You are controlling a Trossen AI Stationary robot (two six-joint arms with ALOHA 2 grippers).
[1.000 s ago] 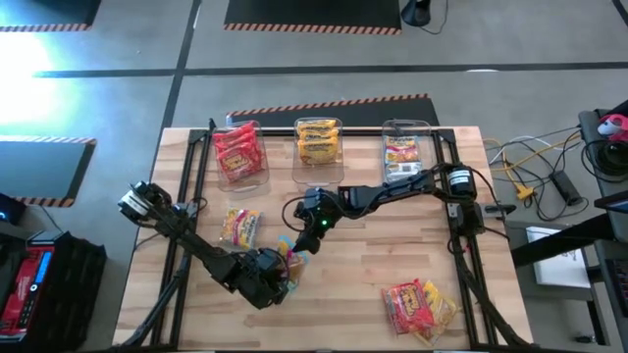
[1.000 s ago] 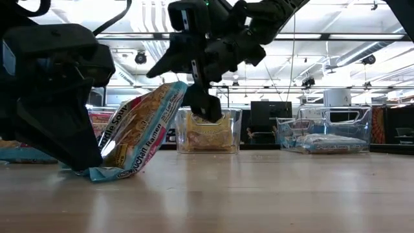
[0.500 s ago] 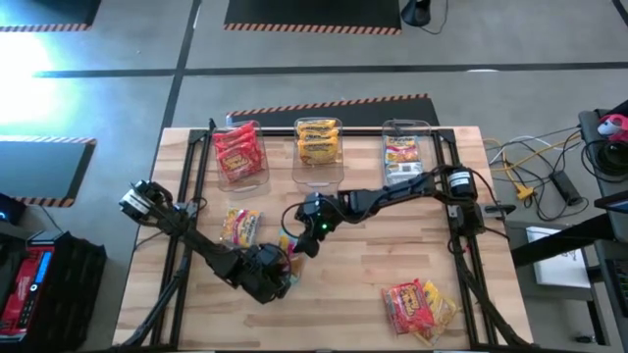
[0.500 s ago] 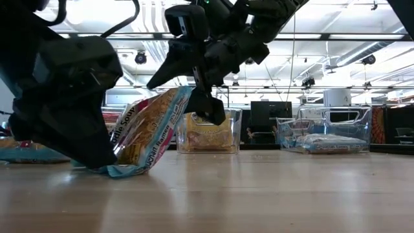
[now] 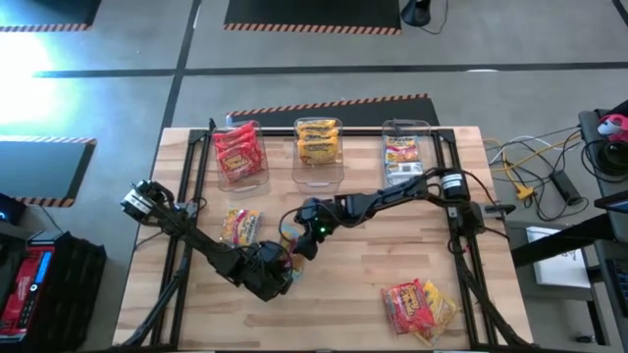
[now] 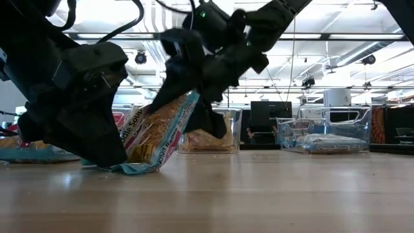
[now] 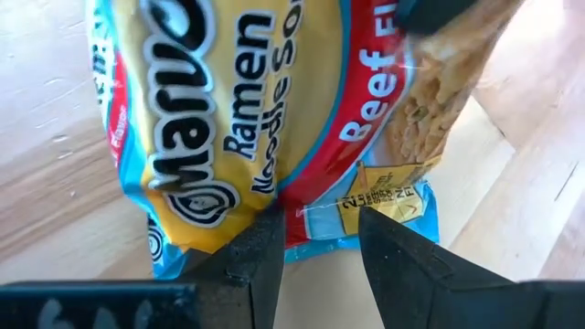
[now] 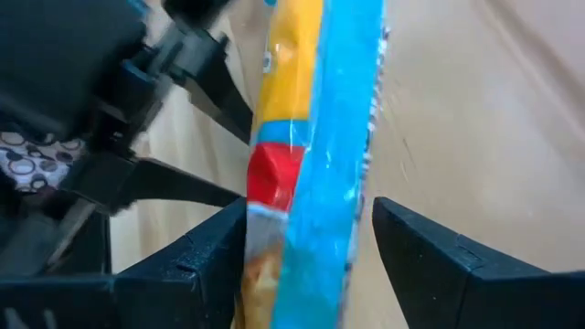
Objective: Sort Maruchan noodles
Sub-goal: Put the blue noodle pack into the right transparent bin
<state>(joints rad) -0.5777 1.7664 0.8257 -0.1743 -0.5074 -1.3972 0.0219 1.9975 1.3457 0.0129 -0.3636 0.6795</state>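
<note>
Your left gripper (image 5: 278, 276) sits low near the table's (image 5: 343, 294) front edge, left of centre, pinching the bottom seam of a beef packet (image 6: 158, 133) between nearly closed fingers (image 7: 251, 260). The packet stands tilted on the wood, its lower edge touching the table and its top leaning toward the bins.

Your right gripper (image 5: 299, 245) reaches in from the right side, arm stretched low across the middle of the table. Its jaws stand wide, straddling the packet's upper edge; the right fingers (image 8: 439, 265) are on either side of the packet, and you cannot tell whether they touch it.

The two grippers are close together, with little room between them. To the right of them you have open wood as far as a loose pile (image 5: 420, 306) near the front right corner. Another packet (image 5: 240, 227) lies flat just behind the left arm. Three bins (image 5: 319, 147) line the back edge, well apart from both grippers.
</note>
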